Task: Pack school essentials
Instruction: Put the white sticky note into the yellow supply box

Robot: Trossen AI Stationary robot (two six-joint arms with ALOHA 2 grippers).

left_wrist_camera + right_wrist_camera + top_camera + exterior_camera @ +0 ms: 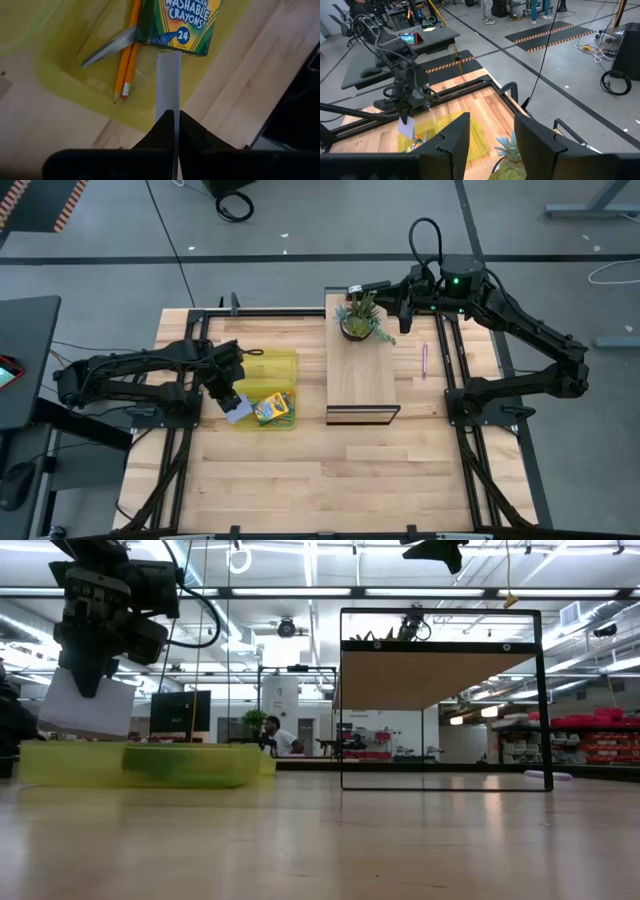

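Note:
My left gripper (229, 396) is shut on the pale blue notepad (238, 413) above the near left corner of the yellow translucent case (262, 370). In the case lie the yellow-green crayon box (181, 20), two orange pencils (128, 55) and a scissors blade (107, 48) that sticks out from under the box. The thin purple pen (424, 360) lies on the table right of the wooden shelf (362, 380). My right gripper (491, 134) is open and empty, high over the potted plant (361, 320) on the shelf's far end. The red block is out of view. My left gripper pinches the notepad's upper edge (168, 106) between its two fingers. The fingers come from above and point down. The notepad hangs below them, upright and slightly tilted (88, 706), and its lower edge is just above the case's rim.
The black-framed wooden shelf (440, 680) stands in the table's middle with open space beneath it. Black rails (450, 350) run along the table's left, far and right sides. Bare wood lies toward the near edge (340, 490). A person sits far behind the table (275, 735).

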